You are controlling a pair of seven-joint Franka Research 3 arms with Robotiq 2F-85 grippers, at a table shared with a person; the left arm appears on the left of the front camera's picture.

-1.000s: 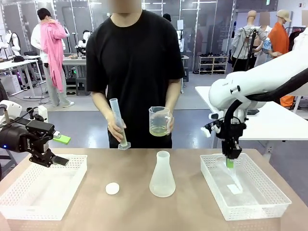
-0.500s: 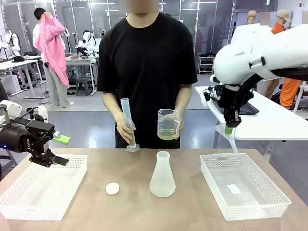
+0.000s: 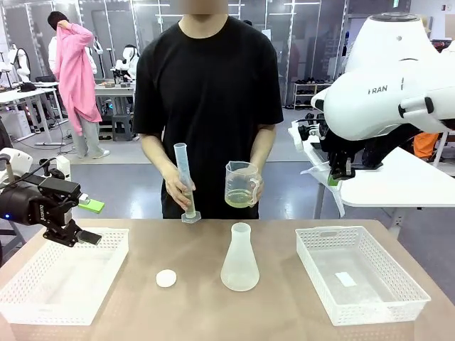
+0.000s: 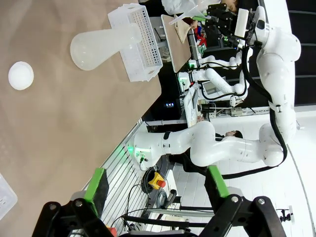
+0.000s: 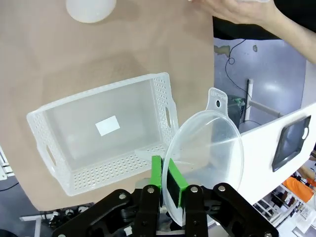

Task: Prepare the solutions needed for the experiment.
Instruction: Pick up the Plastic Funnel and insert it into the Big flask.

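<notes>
Right gripper [image 5: 164, 174]: jaws clamped on the rim of a clear funnel [image 5: 205, 148]. A second ago it was low inside the right basket [image 3: 330, 231]; now it is raised well above it, leaving only a white slip [image 3: 345, 278] inside. Judged: funnel fetched, probably bound for the flask neck.
Left gripper [image 3: 79, 236]: jaws wide apart, empty, over the left basket [image 3: 106, 231].
Flask [image 3: 239, 266]: upright, mid-table, neck uncovered. Frosted wall; contents unreadable.
Yellow-green liquid [image 3: 238, 197]: in the beaker [image 3: 240, 181], held by the person [image 3: 206, 92] alongside a cylinder [image 3: 183, 174].
Funnel faint in the front view.
</notes>
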